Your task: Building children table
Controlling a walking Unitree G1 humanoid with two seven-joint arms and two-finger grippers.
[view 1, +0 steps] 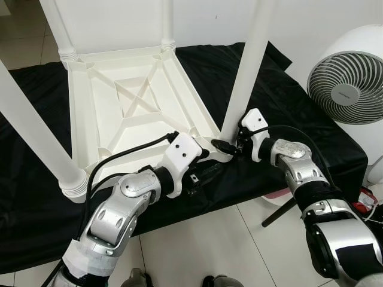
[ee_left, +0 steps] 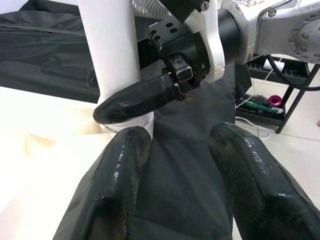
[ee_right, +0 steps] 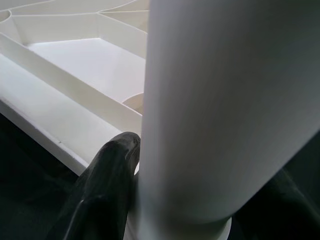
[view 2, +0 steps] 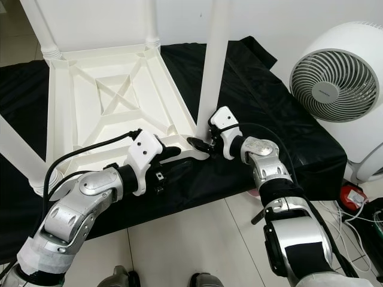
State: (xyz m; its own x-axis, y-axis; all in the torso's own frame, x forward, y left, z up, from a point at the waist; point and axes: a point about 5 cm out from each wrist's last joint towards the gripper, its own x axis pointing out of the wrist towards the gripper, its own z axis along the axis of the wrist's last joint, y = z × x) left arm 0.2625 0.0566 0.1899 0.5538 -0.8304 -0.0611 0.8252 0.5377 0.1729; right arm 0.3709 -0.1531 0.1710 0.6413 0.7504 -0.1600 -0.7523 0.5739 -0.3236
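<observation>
1. Nearest you, the left gripper point(view 1: 206, 154) reaches to the near corner of the upturned white plastic children's table top point(view 1: 119, 113); in its wrist view its two black fingers point(ee_left: 115, 195) stand apart with nothing between them, so read it as released.
2. Just beyond, the right gripper point(view 2: 200, 143) sits at the base of the near-right white tubular table leg point(view 1: 251, 66). One finger point(ee_right: 107, 185) lies along the leg's side, the other is a dark edge on the far side; judge it clenched around the leg, just above the socket collar.
3. The ribbed underside of the table top faces up on a black cloth point(view 1: 287, 107) spread over a work table.
4. Four legs stand upright at the corners, the near-left white leg point(view 1: 36, 143) included, so assembly appears nearly finished; seating the held leg and turning the table upright likely remain.
5. Farthest right, a round white floor fan point(view 1: 350, 75) stands beside the cloth.
</observation>
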